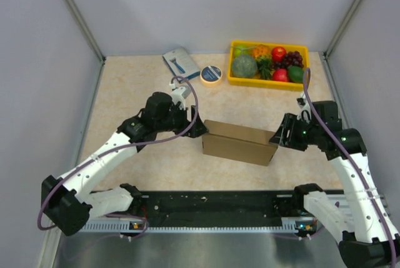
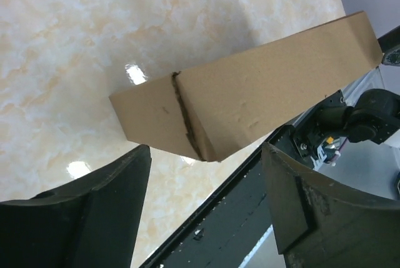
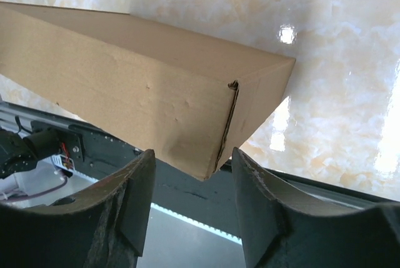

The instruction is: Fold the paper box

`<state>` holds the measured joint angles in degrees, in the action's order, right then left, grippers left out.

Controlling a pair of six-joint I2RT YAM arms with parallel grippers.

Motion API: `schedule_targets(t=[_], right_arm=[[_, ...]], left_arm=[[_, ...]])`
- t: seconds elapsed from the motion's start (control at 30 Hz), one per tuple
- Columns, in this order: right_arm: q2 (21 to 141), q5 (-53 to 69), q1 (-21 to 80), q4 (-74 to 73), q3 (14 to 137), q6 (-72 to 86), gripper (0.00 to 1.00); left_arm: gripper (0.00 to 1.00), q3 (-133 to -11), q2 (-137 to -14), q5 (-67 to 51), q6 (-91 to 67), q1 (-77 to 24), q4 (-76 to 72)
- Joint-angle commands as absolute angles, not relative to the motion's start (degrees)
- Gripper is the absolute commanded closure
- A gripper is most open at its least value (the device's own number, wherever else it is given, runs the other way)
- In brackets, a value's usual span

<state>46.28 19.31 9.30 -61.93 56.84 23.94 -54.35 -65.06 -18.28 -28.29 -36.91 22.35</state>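
The paper box (image 1: 240, 142) is a closed brown rectangular carton lying flat mid-table, its long side running left to right. My left gripper (image 1: 199, 129) sits at its left end, jaws open, and the box end (image 2: 262, 87) lies just beyond the fingertips with nothing between them (image 2: 206, 155). At the right end my right gripper (image 1: 275, 138) is open too. In the right wrist view the box's end corner (image 3: 125, 93) points into the gap between the fingertips (image 3: 192, 155), apart from both fingers.
A yellow tray (image 1: 262, 84) of fruit stands at the back right, with a tape roll (image 1: 211, 74) and a blue-grey packet (image 1: 180, 62) to its left. A black rail (image 1: 212, 202) runs along the near edge. Grey walls close in the table's sides.
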Motion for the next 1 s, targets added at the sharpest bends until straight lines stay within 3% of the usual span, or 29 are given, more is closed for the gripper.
schedule_targets(t=[0.0,0.33,0.4,0.63,0.97], right_arm=[[46.23,20.82,7.92,-61.61,59.94,24.7,0.43],[47.99,30.31,0.53,-60.47,57.4,23.38,0.41],[47.9,30.59,0.44,-59.33,56.08,23.64,0.46],[46.67,31.73,0.26,-56.43,49.05,24.0,0.55],[46.93,29.27,-3.95,-53.17,43.42,23.56,0.76]], left_arm=[[0.23,-55.73,-62.05,-23.71,-28.04,-30.61,20.23],[0.4,-52.3,-70.04,-37.96,-31.28,-27.86,11.96],[0.46,-51.42,-70.66,-38.84,-31.81,-27.77,10.11],[0.46,-46.07,-71.01,-40.16,-33.39,-27.51,5.02],[0.83,-37.18,-73.03,-40.25,-33.05,-26.54,-2.02]])
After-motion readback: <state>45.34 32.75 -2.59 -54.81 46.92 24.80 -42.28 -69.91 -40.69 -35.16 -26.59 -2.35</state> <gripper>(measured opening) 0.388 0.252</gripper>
